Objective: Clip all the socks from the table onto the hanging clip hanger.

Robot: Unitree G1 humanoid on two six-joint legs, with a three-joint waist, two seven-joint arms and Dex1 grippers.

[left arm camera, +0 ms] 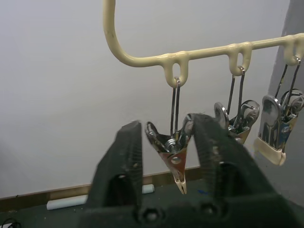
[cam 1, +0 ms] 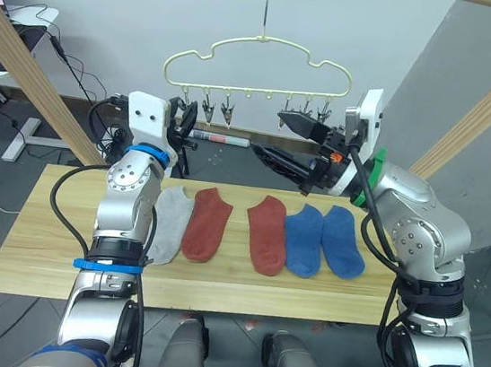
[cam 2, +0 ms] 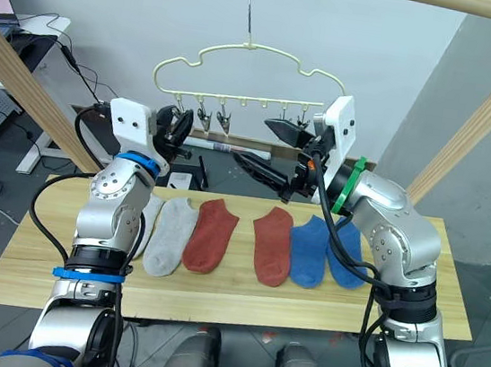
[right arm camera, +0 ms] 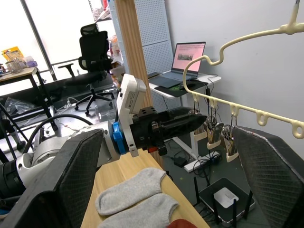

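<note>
left gripper [left arm camera: 164, 156]: fingers spread around the end clip [left arm camera: 172, 154] of the clip hanger [cam 1: 256, 65] | right gripper [cam 1: 289, 142]: fingers wide apart, empty | socks [cam 1: 257, 230] on table [cam 1: 38, 242]

The desk [cam 1: 56, 249] is pale matt wood with visible grain. The socks [cam 1: 207, 224] are soft matt knit cloth. The clip hanger [left arm camera: 142, 59] has a smooth, glossy cream coating; its clips [left arm camera: 173, 152] are shiny metal. The left tool [left arm camera: 164, 164] has matt black fingers [left arm camera: 118, 166].
</note>
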